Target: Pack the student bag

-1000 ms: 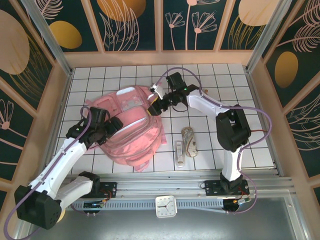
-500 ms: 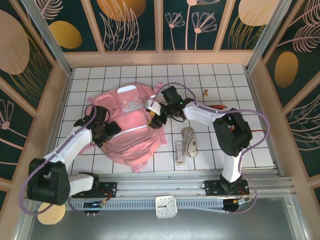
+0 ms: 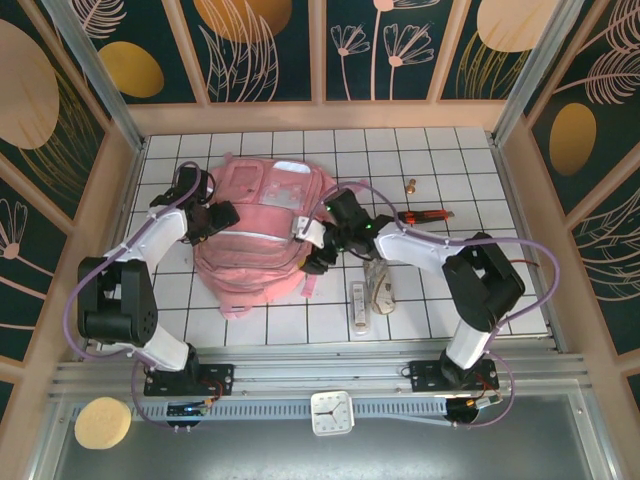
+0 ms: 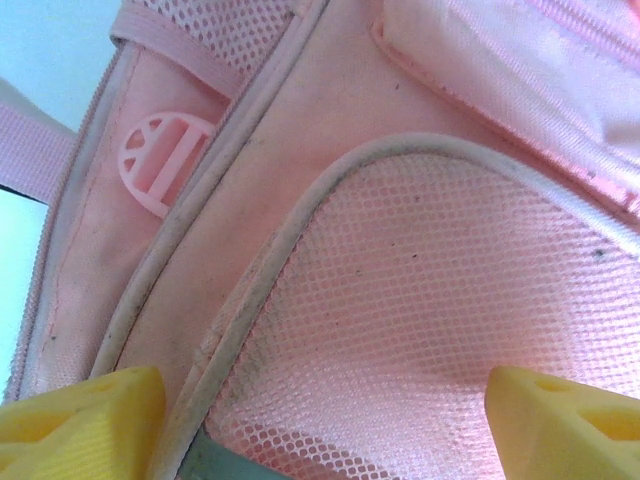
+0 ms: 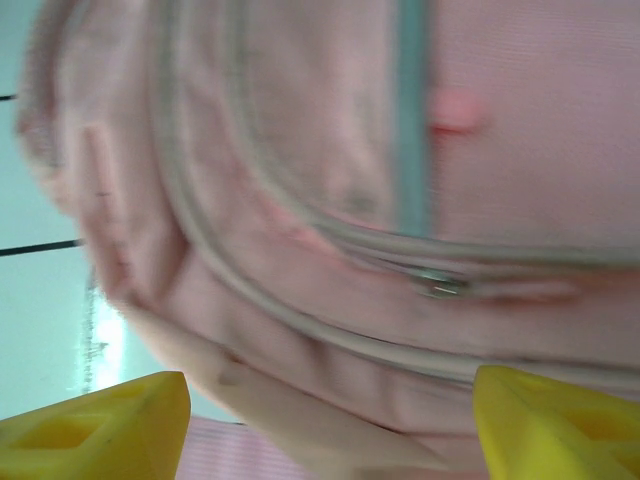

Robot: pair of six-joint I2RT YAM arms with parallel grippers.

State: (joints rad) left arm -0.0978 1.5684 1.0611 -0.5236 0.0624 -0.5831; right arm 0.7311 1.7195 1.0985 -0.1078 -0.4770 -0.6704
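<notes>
Student bag point(image 3: 262, 225) between left pincer point(image 3: 222, 216), right pincer point(image 3: 311, 254); both spread.

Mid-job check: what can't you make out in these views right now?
- Right wrist view: student bag is blurred; zip state unreadable.
- Left wrist view: mesh pocket is cut off by the frame edges.
- Top view: small brown item on the tiles is too small to identify.
</notes>
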